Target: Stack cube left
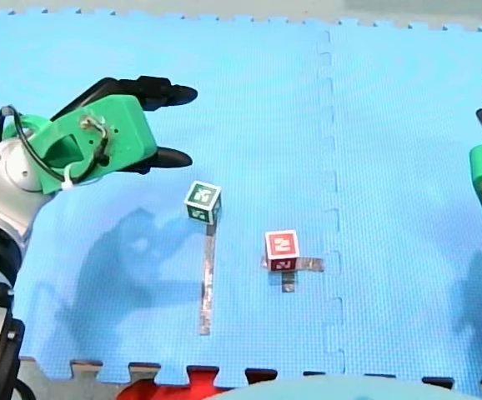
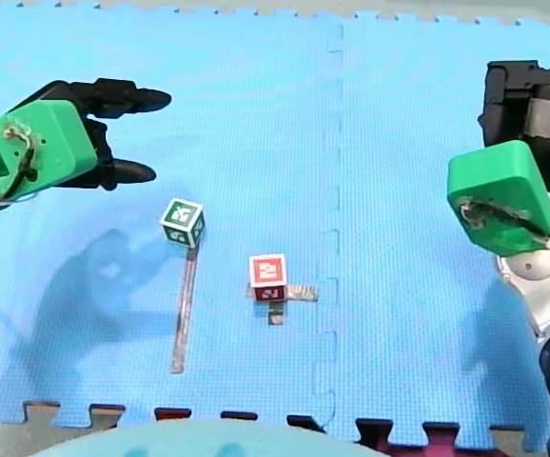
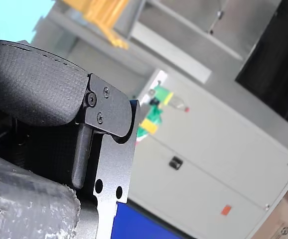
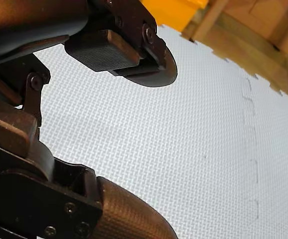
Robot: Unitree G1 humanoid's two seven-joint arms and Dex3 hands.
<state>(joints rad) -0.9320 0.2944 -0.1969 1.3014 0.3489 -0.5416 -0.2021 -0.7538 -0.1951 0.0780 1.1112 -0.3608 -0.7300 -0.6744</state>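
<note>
Stacking not yet begun: red cube (image 1: 281, 248) sits apart from green cube (image 1: 202, 201). Left hand (image 1: 120, 125), empty and uncurled, hovers near the green cube. Right hand (image 2: 513, 200), well right of it, grip unclear.

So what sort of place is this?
Probably a robotics lab: a blue interlocking foam mat with tape strips, a green cube and a red cube on it, and grey metal cabinets. Left hand over the mat's left, right hand at its right edge.

Green-and-white cube (image 1: 202, 201), red-and-white cube (image 1: 281, 247), blue weave-textured mat (image 1: 391, 125)
</note>
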